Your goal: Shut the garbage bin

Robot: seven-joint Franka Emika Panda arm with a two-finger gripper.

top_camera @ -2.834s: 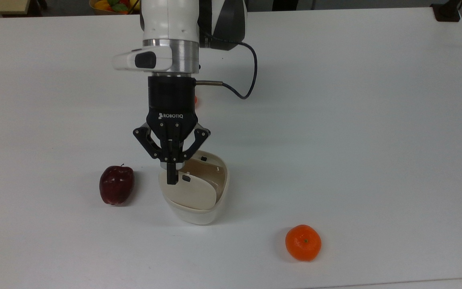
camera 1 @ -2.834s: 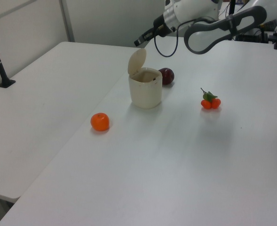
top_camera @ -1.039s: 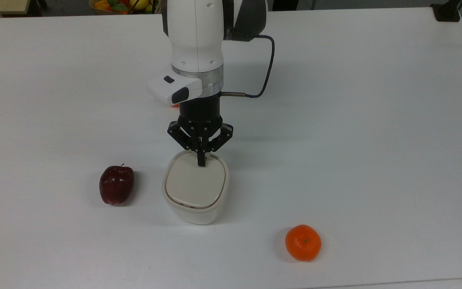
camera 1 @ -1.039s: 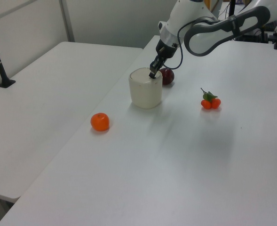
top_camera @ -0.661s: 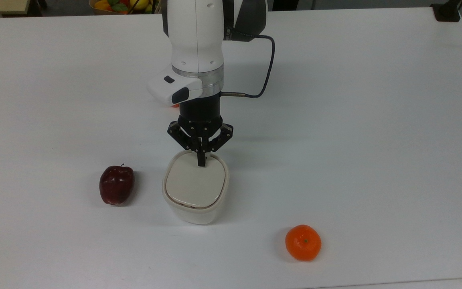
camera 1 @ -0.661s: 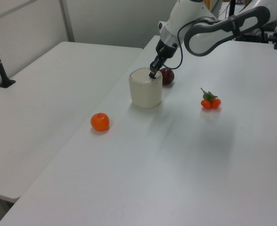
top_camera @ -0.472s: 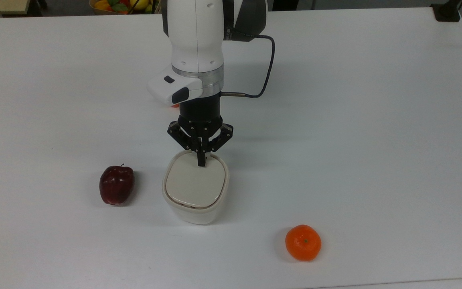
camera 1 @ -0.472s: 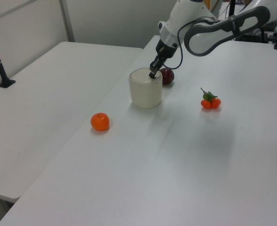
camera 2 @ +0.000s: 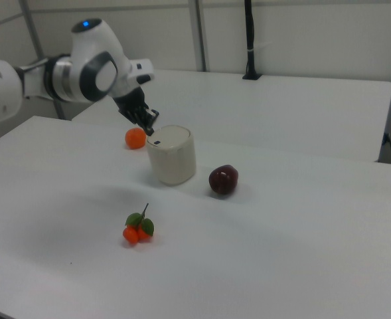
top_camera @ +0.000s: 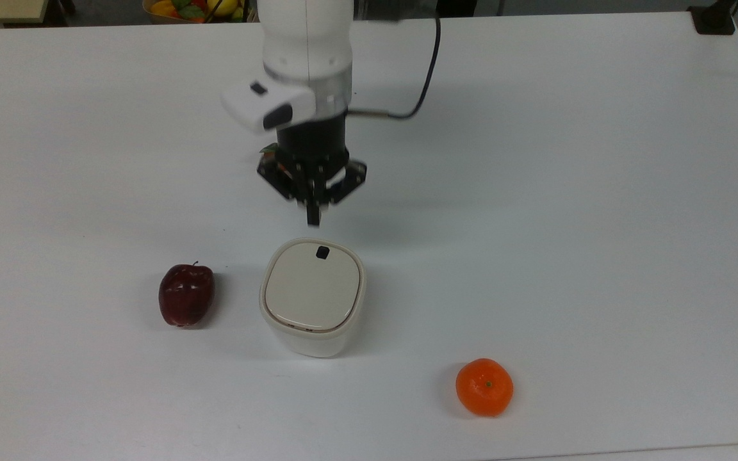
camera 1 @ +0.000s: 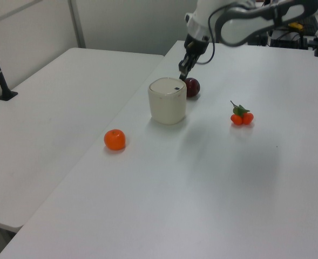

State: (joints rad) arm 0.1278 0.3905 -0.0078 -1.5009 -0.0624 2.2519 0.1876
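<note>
One garbage bin [top_camera: 312, 298] is sitting near the middle of the white table [top_camera: 599, 192], its beige lid lying flat and shut, a small black square showing by the far edge. Plenty of bare tabletop is lying all around. One gripper [top_camera: 313, 221] is hovering just beyond it, jaws together. One apple [top_camera: 186, 294] is resting at the top view's left, one orange [top_camera: 484, 387] nearer at the right, one cluster of small orange fruits [camera 1: 241, 115] well apart.
</note>
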